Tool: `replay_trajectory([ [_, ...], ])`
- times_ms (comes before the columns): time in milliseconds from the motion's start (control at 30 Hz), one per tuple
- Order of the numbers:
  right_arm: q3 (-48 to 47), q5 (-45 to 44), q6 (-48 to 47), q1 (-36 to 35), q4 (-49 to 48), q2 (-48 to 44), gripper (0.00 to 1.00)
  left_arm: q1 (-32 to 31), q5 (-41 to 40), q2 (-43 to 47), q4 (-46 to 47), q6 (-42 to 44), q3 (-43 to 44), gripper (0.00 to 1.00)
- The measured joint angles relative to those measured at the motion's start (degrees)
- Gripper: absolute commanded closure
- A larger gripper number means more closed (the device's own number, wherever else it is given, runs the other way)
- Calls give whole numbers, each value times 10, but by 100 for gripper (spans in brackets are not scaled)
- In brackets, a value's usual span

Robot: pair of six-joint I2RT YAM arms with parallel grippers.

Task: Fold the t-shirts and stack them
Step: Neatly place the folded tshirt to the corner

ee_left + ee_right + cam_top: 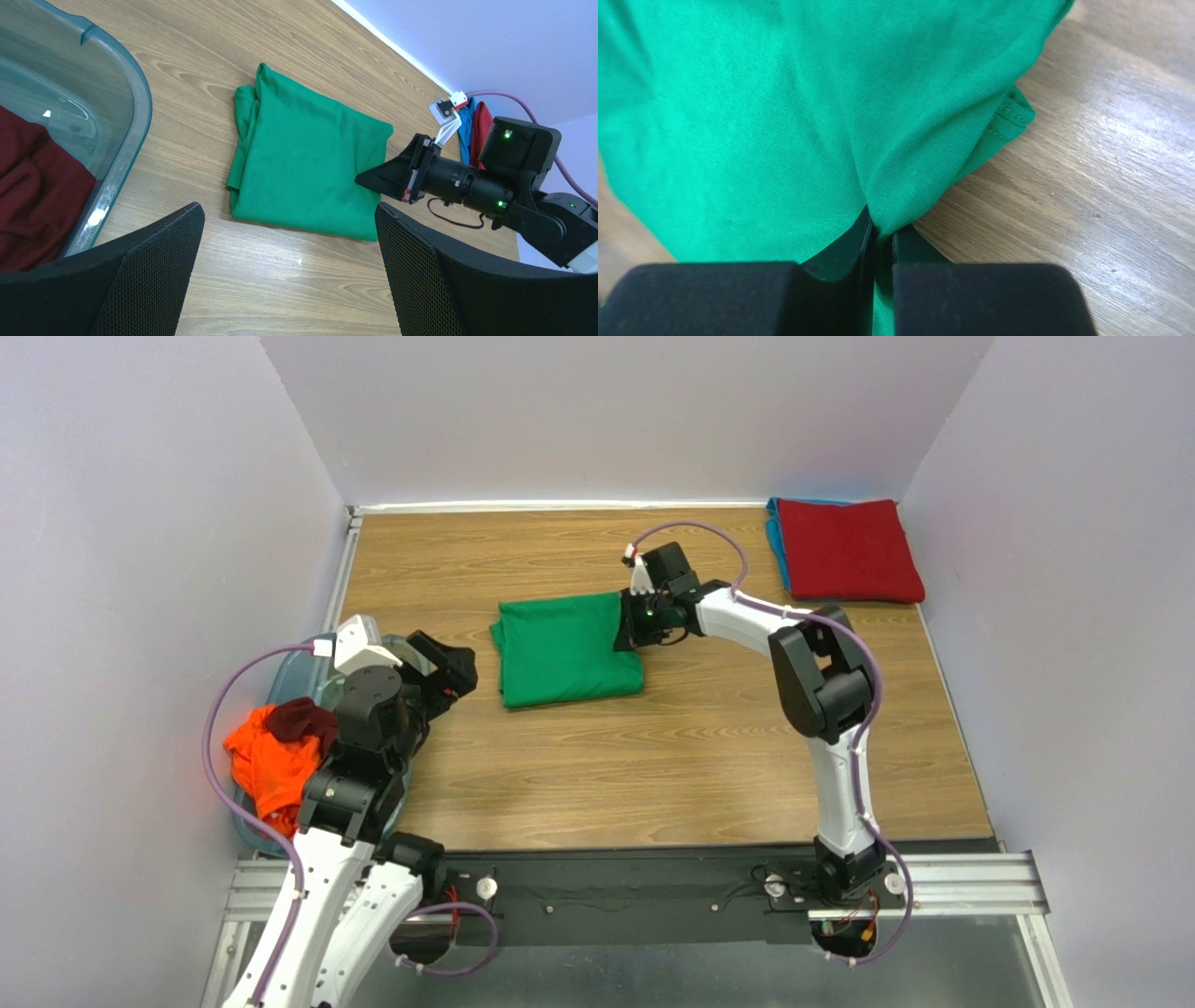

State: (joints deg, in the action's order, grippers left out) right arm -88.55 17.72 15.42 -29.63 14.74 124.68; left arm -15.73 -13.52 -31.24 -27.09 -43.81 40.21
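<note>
Right wrist view: right hand [880, 241] is pinching an edge of the green shirt [759, 119], needing every layer caught before lifting; left hand [288, 231] is hanging open

A translucent bluish tub [137, 105] sits at the left edge of the wooden table [701, 756].

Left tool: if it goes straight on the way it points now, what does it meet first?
Probably the folded green shirt, straight ahead between the left tool's open fingers. Depth is unclear; it may touch bare table just short of it. The right tool, shut on the shirt's far edge, lies beyond.
</note>
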Motion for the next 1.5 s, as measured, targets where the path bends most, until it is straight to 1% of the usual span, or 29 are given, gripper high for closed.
replay_trajectory([
  [33,0,-3,-2,-5,0,-1,99,0,-1,1,-1,-1,0,2],
  [167,0,-103,-52,-35,9,-17,99,0,-6,3,-2,-3,0,2],
  [300,4,-174,-101,-52,18,-34,99,0,-11,3,-6,-4,0,2],
  [567,24,-363,-223,-42,30,-92,99,0,-16,2,-17,-7,0,2],
  [700,24,-429,-275,-27,30,-103,99,0,-21,0,-19,-7,0,2],
  [867,20,-465,-317,18,32,-105,99,0,-25,-5,-22,-9,0,2],
  [1033,-13,-482,-354,69,38,-105,99,0,-28,-15,-24,-9,0,2],
  [1267,-58,-488,-393,127,38,-105,99,0,-39,-37,-27,-13,0,2],
  [1500,-94,-490,-406,168,38,-105,99,0,-50,-56,-32,-18,0,2],
])
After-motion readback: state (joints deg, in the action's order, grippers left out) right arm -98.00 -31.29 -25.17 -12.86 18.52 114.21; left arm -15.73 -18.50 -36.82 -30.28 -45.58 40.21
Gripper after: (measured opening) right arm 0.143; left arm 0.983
